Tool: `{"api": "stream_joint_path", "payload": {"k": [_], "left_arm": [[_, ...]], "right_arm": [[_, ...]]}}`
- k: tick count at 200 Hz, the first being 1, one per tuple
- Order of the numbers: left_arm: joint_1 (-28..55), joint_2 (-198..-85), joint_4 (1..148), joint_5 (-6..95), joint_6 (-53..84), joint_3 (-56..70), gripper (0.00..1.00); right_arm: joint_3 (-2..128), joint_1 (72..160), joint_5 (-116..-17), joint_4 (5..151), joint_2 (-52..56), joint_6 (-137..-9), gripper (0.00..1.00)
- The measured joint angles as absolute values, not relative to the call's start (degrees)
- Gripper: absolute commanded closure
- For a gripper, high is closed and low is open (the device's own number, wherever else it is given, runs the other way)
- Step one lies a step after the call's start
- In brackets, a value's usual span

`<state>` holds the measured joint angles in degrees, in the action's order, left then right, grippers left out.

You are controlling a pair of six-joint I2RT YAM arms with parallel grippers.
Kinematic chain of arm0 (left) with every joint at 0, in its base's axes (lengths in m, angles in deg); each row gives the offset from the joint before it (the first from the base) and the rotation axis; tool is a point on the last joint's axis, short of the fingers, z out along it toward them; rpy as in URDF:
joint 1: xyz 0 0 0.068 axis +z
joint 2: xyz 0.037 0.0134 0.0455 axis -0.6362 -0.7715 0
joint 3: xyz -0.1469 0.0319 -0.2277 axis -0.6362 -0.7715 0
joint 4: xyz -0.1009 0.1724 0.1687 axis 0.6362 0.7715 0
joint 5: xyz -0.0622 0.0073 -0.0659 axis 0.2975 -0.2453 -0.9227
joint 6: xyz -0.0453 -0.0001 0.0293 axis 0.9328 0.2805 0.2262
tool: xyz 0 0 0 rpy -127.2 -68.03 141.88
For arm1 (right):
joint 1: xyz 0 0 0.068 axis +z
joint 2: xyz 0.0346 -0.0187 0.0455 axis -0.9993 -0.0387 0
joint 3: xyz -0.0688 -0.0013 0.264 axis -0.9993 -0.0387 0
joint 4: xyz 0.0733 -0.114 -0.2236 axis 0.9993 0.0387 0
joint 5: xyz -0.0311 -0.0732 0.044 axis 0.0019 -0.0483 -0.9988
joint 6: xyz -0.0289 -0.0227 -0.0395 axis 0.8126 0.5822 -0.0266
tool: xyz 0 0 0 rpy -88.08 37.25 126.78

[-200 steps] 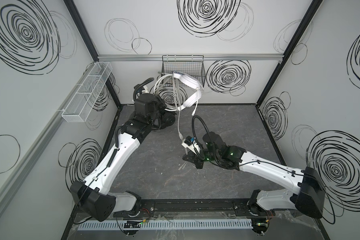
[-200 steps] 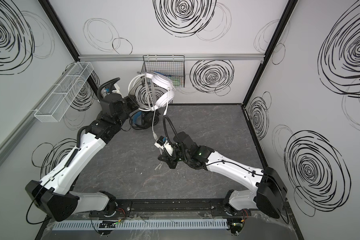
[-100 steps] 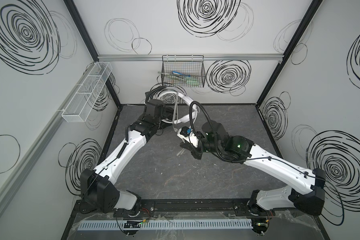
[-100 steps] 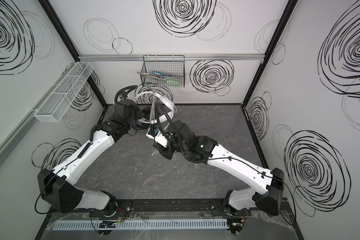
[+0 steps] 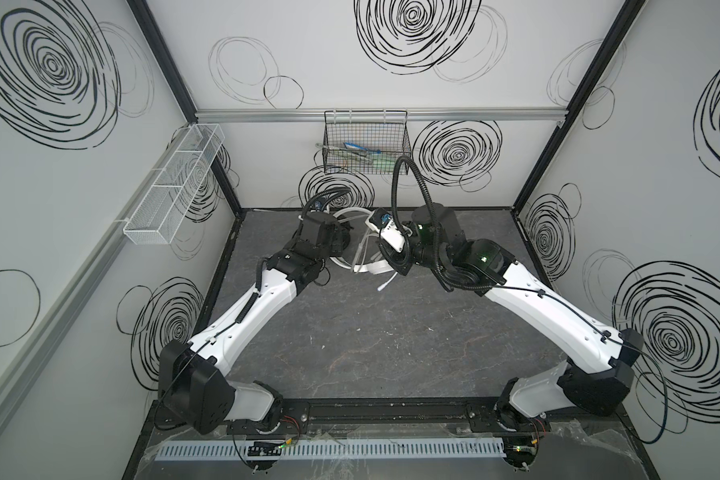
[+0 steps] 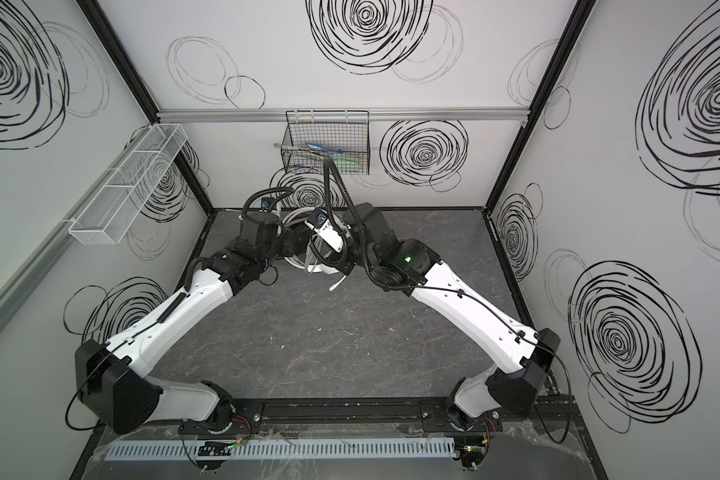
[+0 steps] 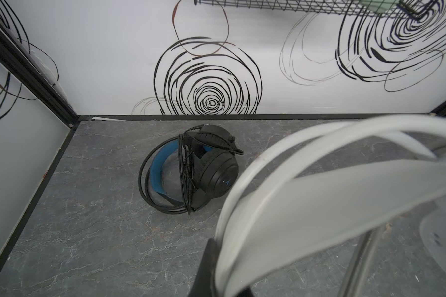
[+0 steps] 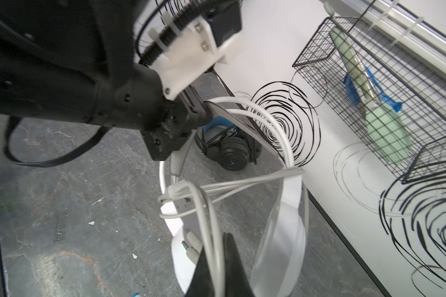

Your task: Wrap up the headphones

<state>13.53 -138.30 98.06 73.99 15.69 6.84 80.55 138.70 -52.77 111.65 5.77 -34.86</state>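
Winding the thin white cable (image 8: pixel 209 213) around the white plastic over-ear headset (image 8: pixel 291 200) seems nearly done; tucking the plug end (image 8: pixel 191 246) comes next and needs slack. Both arms stretch forward, wrists meeting: the left gripper (image 8: pixel 202 113) clamps its headband, and the right gripper (image 8: pixel 216 259) pinches the cable. The black-and-blue corded headset (image 7: pixel 211 169) lies wrapped on the grey table (image 7: pixel 88 231).

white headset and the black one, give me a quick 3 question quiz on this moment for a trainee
1. True or false: the black headset lies on the table with its cable wound around it.
2. The right hand is shut on: A the white cable; B a boom mic; C the black headset.
3. Which part of the white headset does the left hand grip?
Key: 1 true; 2 A; 3 the headband.
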Motion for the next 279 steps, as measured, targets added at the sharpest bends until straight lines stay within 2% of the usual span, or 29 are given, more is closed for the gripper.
{"api": "stream_joint_path", "payload": {"k": [82,102,143,184,218,279], "left_arm": [[13.58,-136.29,99.18,64.7,17.53,6.55,1.0],[13.97,-136.29,99.81,63.56,18.51,6.55,1.0],[15.3,-136.58,102.48,63.1,19.08,6.57,1.0],[15.56,-136.88,102.96,62.14,19.5,7.32,1.0],[15.65,-136.88,103.53,61.37,19.56,7.78,1.0],[16.18,-136.88,104.16,60.78,19.56,9.26,1.0]], "right_arm": [[73.05,137.58,-50.94,105.99,5.79,-33.79,0.98],[70.45,137.63,-50.61,104.57,5.79,-33.68,0.87],[66.67,137.02,-50.19,100.88,7.34,-33.7,0.59],[66.52,136.25,-49.8,98.74,9.18,-34.01,0.41],[66.45,135.92,-49.6,98.49,9.92,-34.31,0.18],[64.7,135.05,-49.67,98.49,13.68,-35.47,0.12]]}}
